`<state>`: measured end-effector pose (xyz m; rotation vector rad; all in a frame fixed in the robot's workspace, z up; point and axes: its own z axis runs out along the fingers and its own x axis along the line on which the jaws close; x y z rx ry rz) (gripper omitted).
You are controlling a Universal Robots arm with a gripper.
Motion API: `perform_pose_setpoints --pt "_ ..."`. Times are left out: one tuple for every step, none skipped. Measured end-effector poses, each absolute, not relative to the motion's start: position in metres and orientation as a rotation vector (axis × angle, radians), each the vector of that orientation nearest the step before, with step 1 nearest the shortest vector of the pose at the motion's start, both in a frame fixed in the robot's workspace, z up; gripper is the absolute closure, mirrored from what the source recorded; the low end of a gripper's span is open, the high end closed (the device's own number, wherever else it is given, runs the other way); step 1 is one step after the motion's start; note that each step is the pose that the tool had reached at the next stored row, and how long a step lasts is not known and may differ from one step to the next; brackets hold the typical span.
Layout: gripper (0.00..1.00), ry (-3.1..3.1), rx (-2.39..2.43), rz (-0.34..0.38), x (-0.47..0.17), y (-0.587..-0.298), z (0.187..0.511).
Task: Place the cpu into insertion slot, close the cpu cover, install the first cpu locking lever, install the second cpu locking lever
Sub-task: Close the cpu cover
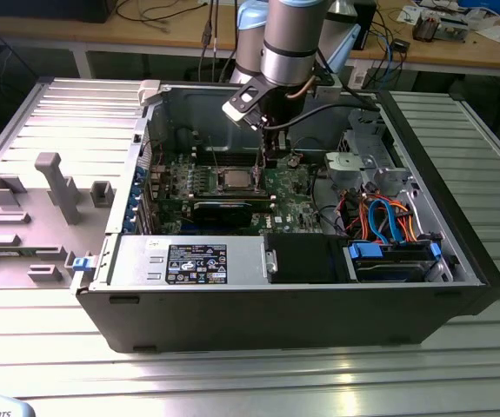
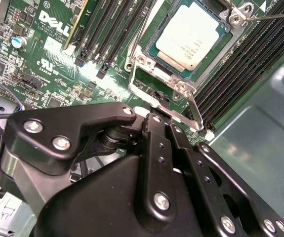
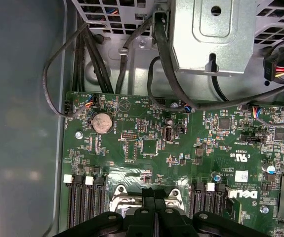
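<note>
The cpu [image 2: 191, 34], a silver-topped square chip, lies in the insertion slot [image 1: 235, 180] on the green motherboard [image 3: 146, 128]. The silvery cpu cover [image 2: 212, 61] stands open at the chip's side. My gripper [image 2: 162, 118] hangs low over the board just beside a corner of the socket, its black fingers [image 3: 149, 197] pressed together. The raised cover's edge is right next to the fingertips; I cannot tell if they touch it. In the exterior view the gripper [image 1: 271, 156] is just to the socket's right.
Case walls enclose the board. Black memory slots [image 2: 250, 54] flank the socket. A black graphics card [image 1: 223, 208] and a power supply [image 1: 189, 261] lie in front. A drive cage with blue and orange cables [image 1: 389, 226] is at the exterior view's right. Black cables [image 3: 156, 74] loop nearby.
</note>
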<state>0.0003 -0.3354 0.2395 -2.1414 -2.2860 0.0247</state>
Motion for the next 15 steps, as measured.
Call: perform_pose_setpoints --pt "0.89 -2.286 -2.141 0.025 0.0 -0.3354 0.2395" --pt "0.89 -2.286 -2.141 0.025 -0.0003 -0.3354 0.2395" --pt "0.89 -2.286 -2.141 0.025 -0.0004 -0.3354 0.2395" --pt "0.89 -2.286 -2.141 0.025 -0.0009 -0.3354 0.2394" --pt "0.89 -2.286 -2.141 0.025 -0.0014 -0.3354 0.2391" --pt "0.89 -2.286 -2.141 0.025 -0.0014 -0.3354 0.2391" --pt "0.89 -2.286 -2.141 0.025 -0.0014 -0.3354 0.2391" --pt "0.89 -2.286 -2.141 0.025 -0.0016 -0.3354 0.239" --pt "0.89 -2.286 -2.141 0.025 -0.0018 -0.3354 0.2388" --pt "0.89 -2.286 -2.141 0.025 -0.002 -0.3354 0.2387" --pt "0.89 -2.286 -2.141 0.025 -0.002 -0.3354 0.2387" --pt "0.89 -2.286 -2.141 0.025 -0.0023 -0.3354 0.2385" --pt "0.89 -2.286 -2.141 0.025 -0.0024 -0.3354 0.2385" --pt "0.89 -2.286 -2.141 0.025 -0.0026 -0.3354 0.2384" --pt "0.89 -2.286 -2.141 0.025 -0.0027 -0.3354 0.2384"
